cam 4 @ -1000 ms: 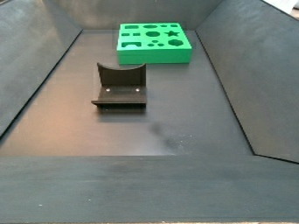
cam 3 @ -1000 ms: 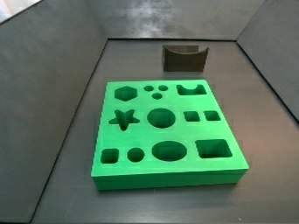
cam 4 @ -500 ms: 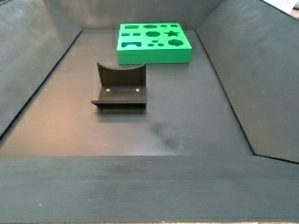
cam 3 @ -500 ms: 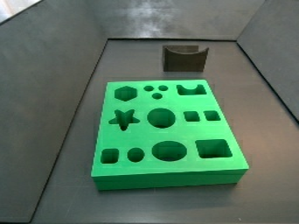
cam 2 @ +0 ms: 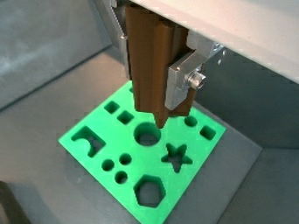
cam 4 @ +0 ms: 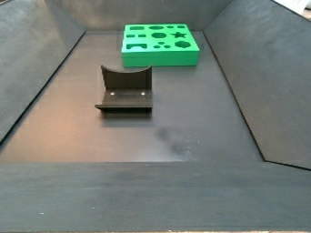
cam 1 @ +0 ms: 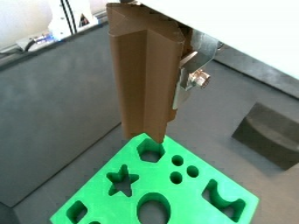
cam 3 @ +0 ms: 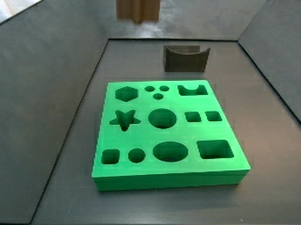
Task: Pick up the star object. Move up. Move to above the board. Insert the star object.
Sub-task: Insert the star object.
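Our claw grips the star object between its plates, high above the board, so we judge pickup and lift done, with alignment over the star hole and insertion left.

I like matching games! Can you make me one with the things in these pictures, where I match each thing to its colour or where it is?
Things:
1. star object
2. board
3. fixture
4. gripper

Matches:
A. bright green, lying flat with shaped holes
B. dark, standing on the floor apart from the board
C. brown and ridged, hanging above the board
D. silver fingers, shut on the brown piece

Pairs: 1-C, 2-A, 3-B, 4-D
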### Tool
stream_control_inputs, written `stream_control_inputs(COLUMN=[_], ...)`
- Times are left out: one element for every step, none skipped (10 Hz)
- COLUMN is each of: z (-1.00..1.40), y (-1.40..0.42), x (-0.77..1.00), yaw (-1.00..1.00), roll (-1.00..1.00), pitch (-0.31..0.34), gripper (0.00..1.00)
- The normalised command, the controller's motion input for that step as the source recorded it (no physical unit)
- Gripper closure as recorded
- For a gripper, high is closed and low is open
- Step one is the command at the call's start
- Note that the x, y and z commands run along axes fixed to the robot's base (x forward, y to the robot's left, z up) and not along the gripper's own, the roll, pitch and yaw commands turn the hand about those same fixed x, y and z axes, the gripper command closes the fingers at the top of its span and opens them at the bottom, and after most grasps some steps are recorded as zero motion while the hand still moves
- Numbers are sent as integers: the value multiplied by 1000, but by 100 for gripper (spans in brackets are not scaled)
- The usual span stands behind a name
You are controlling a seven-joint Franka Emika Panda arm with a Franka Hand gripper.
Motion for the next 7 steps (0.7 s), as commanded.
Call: stream_control_inputs(z=[-834, -826, -826, -831, -826, -814, -663], y=[-100, -217, -200, -286, -323, -220, -94], x=[-191, -283, -309, -243, -180, -109, -14], yaw=[66, 77, 69, 63, 0, 0, 0], roll=[106, 170, 143, 97, 81, 46, 0], pitch=[-131, -176, -196, -209, -220, -200, -159], gripper=[100, 100, 100, 100, 100, 100, 100])
